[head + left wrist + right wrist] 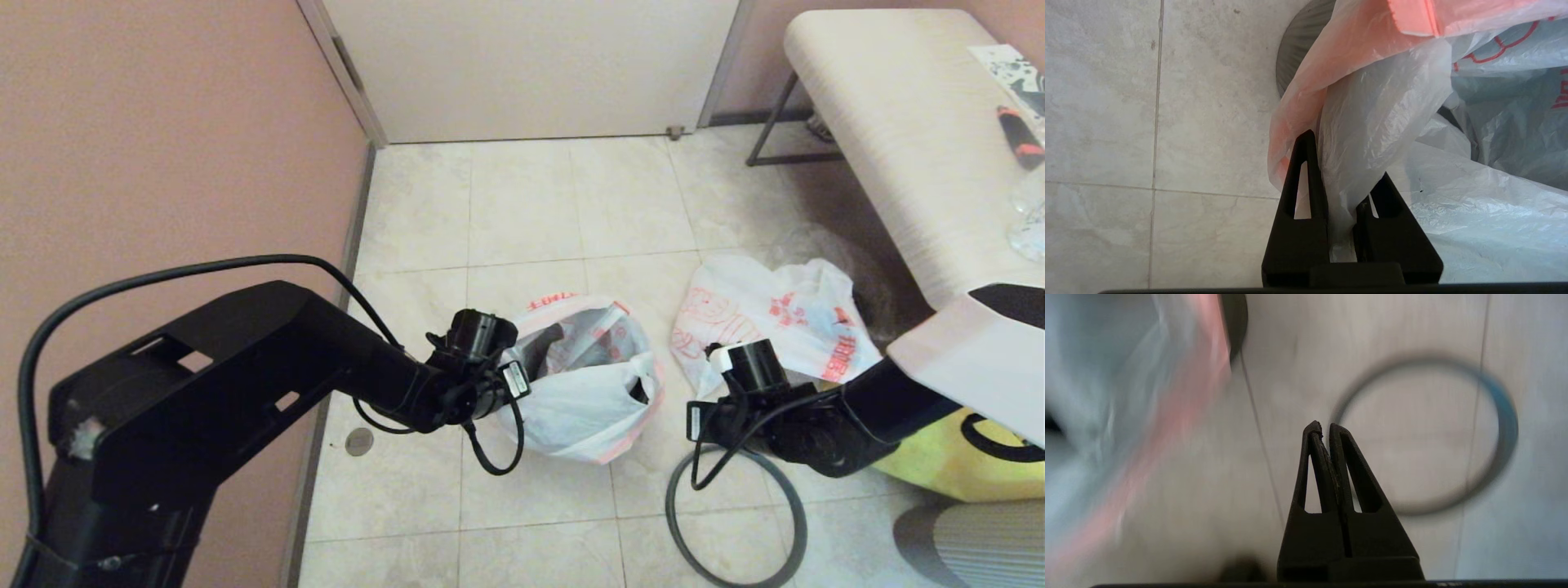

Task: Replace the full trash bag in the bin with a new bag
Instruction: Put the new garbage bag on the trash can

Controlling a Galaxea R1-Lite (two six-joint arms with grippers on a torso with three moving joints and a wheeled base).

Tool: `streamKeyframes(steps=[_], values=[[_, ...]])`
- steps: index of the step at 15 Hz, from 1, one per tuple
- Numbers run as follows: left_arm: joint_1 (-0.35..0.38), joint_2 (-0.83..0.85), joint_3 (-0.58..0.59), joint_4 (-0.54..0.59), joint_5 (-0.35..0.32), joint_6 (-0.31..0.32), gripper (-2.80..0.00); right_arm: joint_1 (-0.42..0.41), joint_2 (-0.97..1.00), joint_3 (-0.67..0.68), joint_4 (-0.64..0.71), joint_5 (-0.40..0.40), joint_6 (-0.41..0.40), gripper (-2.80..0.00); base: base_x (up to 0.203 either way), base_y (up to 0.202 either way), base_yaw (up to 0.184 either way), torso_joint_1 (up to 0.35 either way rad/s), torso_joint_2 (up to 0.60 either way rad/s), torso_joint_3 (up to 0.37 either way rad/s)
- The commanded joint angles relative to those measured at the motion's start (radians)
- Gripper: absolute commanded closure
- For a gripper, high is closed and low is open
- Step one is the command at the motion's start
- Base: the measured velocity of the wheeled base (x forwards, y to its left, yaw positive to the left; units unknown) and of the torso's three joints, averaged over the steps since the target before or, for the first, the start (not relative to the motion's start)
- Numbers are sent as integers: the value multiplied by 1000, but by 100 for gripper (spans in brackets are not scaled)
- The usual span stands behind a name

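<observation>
One tiled floor (531,204), pale; one pink wall (163,122) on the left, one closed white door (531,65) at the far end.
One pale bench (898,139) at right, small items on its top, too small to tell.
One yellow shopping bag (939,465) under the right arm, partly hidden.
Two white plastic bags with red print: one bag in the bin (588,392) at centre, mouth open; one loose bag (767,318) lying flat on the floor to its right, apart from it.
One bin (1294,53), dark, almost wholly wrapped by its bag; only a strip of wall visible in the left wrist view.
One dark grey hoop (735,523) flat on the floor, off the bin, below the right wrist.
Two grippers. Left gripper (1343,179) at the bin's left edge, pinched on a fold of the bag in the bin. Right gripper (1325,430) above the floor beside the hoop, fingers pressed together, nothing between them.
</observation>
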State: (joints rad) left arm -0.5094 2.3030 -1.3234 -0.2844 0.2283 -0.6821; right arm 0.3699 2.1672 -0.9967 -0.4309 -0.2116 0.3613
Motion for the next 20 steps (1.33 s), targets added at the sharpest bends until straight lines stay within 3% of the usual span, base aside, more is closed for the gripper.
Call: streamKeyframes(steps=[1,5,6,16,17,18,20], values=[[-1,0,-3,1,2,-4,0,13,-113,77,-1,-3,8,0,0,0,0,0,0,0],[5,0,-2,1,3,-4,0,17,-228,98,90,-47,-10,0,0,0,0,0,0,0],[3,-2,4,1,3,-2,-280,17,-239,92,99,-60,-19,0,0,0,0,0,0,0],[-40,-291,166,96,6,-1,-280,0,-260,102,123,-78,-13,0,0,0,0,0,0,0],[-55,-306,160,105,8,15,0,1,-262,104,123,-78,-12,0,0,0,0,0,0,0],[-59,-305,147,107,8,41,0,1,-264,105,122,-78,-12,0,0,0,0,0,0,0],[-71,-272,94,133,8,169,0,1,-268,104,121,-77,-12,0,0,0,0,0,0,0]])
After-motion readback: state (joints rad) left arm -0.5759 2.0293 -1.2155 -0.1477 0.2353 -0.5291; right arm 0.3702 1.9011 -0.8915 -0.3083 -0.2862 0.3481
